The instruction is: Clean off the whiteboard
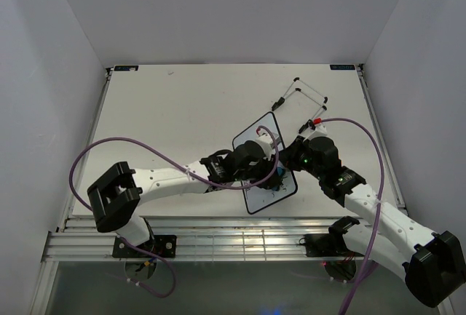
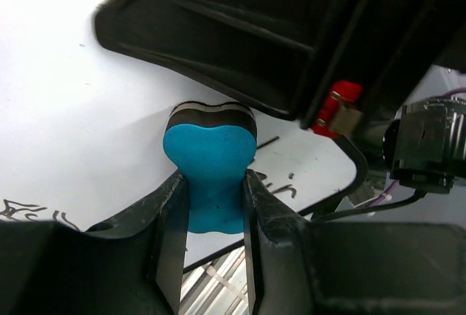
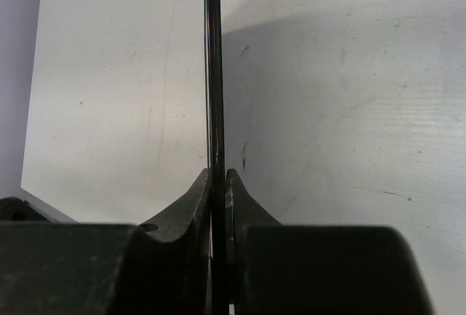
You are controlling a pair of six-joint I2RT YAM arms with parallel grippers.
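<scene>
— Well, where's your whiteboard (image 1: 271, 197)?
— Held above the counter (image 1: 167, 111), between both wrists. Your right jaws are pressed on its black edge (image 3: 212, 75). Whether it is level, I can't tell.
— And your left jaws?
— Pinching a blue eraser (image 2: 210, 173), felt seemingly touching the board. Writing (image 2: 29, 212) shows beside it.

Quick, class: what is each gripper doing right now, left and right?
Left gripper: shut on the blue eraser.
Right gripper: shut on the edge of the whiteboard.

The white, black-framed whiteboard (image 1: 273, 195) bears black scribbles; the eraser (image 2: 211, 177) is blue, perhaps grey-striped at its tip.
</scene>
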